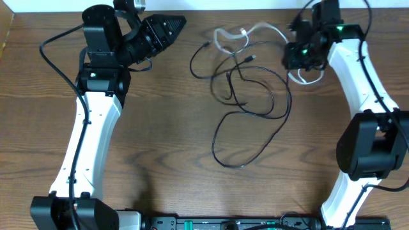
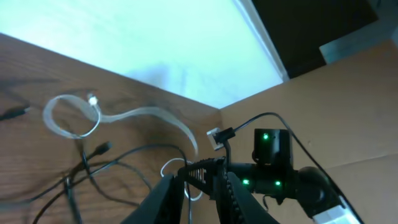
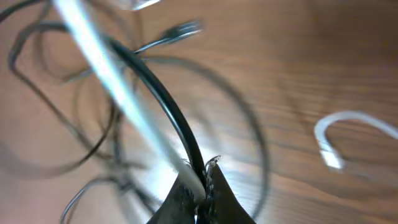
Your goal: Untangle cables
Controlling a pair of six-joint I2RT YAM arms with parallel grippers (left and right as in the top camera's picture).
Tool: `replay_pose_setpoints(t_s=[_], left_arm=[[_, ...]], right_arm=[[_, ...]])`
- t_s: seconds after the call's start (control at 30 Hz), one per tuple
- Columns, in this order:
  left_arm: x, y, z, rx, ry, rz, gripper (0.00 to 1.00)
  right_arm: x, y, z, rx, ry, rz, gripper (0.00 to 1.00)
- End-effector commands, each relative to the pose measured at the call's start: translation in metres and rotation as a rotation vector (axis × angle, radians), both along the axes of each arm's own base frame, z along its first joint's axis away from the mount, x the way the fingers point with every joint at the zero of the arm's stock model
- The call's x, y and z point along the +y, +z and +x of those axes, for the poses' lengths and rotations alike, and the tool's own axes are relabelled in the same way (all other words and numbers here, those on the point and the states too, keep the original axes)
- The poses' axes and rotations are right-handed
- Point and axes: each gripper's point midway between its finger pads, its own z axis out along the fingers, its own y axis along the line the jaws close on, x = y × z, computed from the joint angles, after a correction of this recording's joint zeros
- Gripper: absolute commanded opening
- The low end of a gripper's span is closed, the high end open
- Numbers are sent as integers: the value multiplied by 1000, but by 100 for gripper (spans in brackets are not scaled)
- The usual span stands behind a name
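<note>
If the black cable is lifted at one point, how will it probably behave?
Probably floppy: the black cable lies in loose loops, so it would sag. Likely light, being thin. It seems to cross the white cable, so lifting may drag that too.

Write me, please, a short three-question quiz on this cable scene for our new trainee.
1. True or false: the left pincer is gripping the black cable.
2. Which pincer is closed on the white cable? A the left pincer; B the right pincer; C neither.
3. Short answer: do the white cable and the black cable cross each other anywhere?

Key: 1 false, it hangs clear of both cables; 2 B; 3 yes, near the white loop.
</note>
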Motion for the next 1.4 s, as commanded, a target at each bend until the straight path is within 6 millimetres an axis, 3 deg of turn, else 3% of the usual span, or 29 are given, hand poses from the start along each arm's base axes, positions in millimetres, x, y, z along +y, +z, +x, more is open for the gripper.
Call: replay_pose_setpoints(t_s=[0.0,0.07,0.1,0.17,0.2,0.27,0.37,0.5,0.63,0.8,1.03,1.23,1.27,1.37], left_arm=[[1,13,-5,-71,-11,53,23],[2,9,-5,-71,-9,70,23],[2,8,-5,-74,-11,75,23],[3,8,-4,-86,-8,89,23],[3,8,-4,-87,-8,90,23],[6,6,-1,-81,13,101,24],[8,2,0,-80,27,122,24],[8,2,0,-90,25,131,24],[8,1,0,-83,24,132,24],[8,-5,-3,-52,22,134,24],[8,-8,-4,-38,21,134,24],[8,-8,-4,-38,21,134,24],[8,-8,-4,-37,21,134,24],[8,-8,-4,-37,21,134,24]], right_arm=[[37,10,-18,-5,179,96,1],[62,13,-34,16,275,144,2],[70,14,-39,18,306,156,8],[85,18,-52,32,352,151,39],[87,19,-54,34,358,150,45],[94,23,-61,37,376,140,68],[93,24,-61,29,369,111,81],[85,23,-43,-5,277,71,80],[58,27,5,-133,46,-68,80],[62,37,36,-268,38,-62,73],[103,12,28,-239,260,79,68],[123,-27,21,-143,313,197,53],[126,-27,21,-142,320,212,51],[140,-13,24,-176,339,307,33]])
